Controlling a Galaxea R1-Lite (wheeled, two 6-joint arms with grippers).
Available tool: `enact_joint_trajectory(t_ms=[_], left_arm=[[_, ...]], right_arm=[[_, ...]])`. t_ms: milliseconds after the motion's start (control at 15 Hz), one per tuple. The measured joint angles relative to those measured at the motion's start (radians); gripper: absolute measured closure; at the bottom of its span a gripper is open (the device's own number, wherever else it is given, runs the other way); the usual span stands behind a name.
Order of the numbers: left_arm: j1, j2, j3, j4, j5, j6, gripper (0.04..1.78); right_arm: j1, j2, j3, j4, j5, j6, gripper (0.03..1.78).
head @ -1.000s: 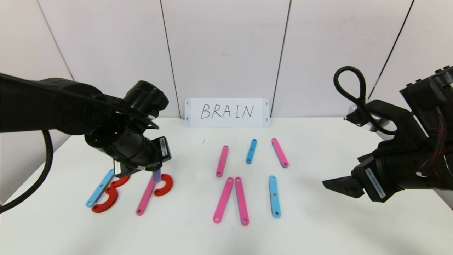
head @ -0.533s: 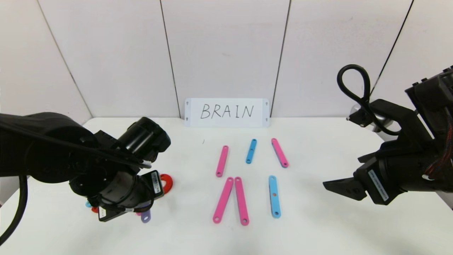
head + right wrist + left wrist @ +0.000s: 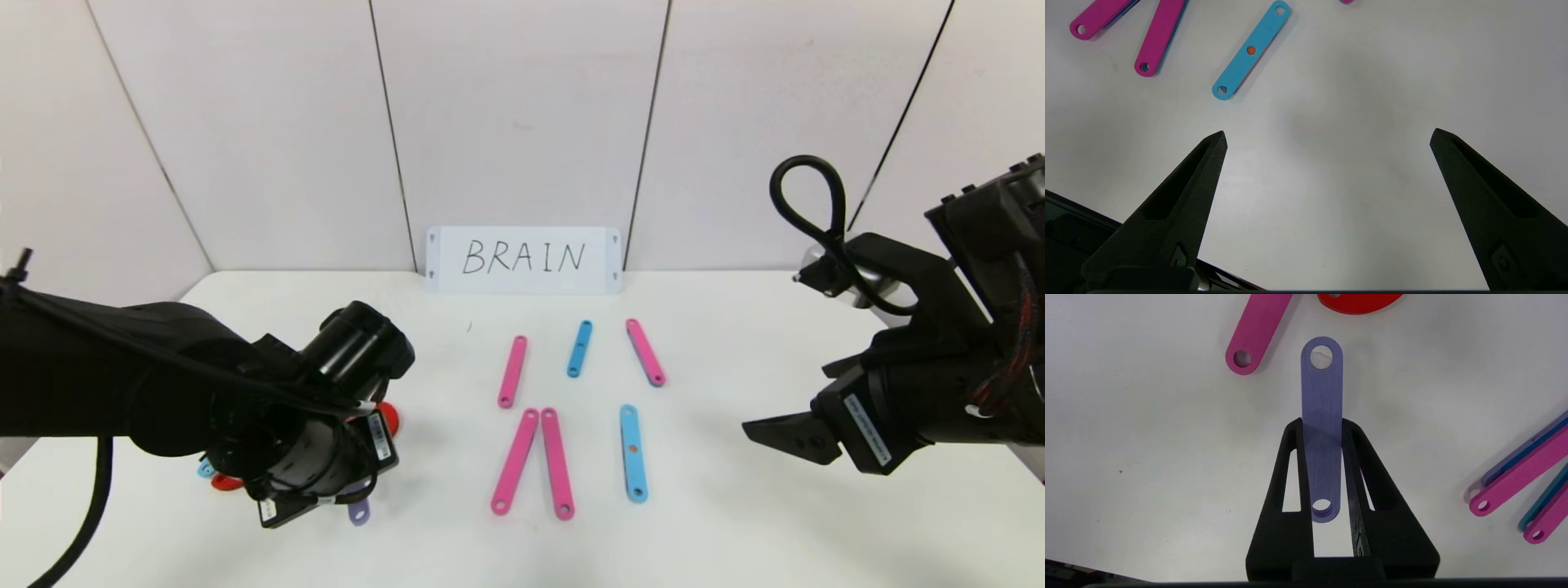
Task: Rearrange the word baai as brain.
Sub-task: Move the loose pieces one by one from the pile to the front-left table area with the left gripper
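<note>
Purple strip [image 3: 1321,416] sits clamped in my left gripper [image 3: 1322,433] near the table's front-left corner, likely to become the R's leg, while my right gripper [image 3: 1327,136] waits wide open by the right edge.

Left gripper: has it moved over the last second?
Yes. The left gripper, shut on the purple strip, came toward the near table edge, away from the BRAIN card.

— How's your light?

— Bright and even from overhead; your white table [image 3: 735,523] shows no glare.

— Shadows?

— Soft ones only: a faint grey patch ahead of your right gripper [image 3: 1327,134], a dim smudge under the purple strip [image 3: 1321,416].

— Focus?

— Sharp throughout; your wall panels [image 3: 522,122] lean outward toward the edges.
</note>
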Motion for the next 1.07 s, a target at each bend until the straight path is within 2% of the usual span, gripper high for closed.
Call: enact_joint_trajectory(t_ms=[333,1067], left_arm=[[0.000,0.075,-0.016,-0.030,0.006,-0.069,1.54],[0.029,0.108,-0.018,-0.032,0.013,-0.069,1.54]], right_arm=[[0.000,0.005,0.000,0.000,0.000,0.001,0.07],[0.001,0.017,0.003,0.000,0.001,0.000,0.07]])
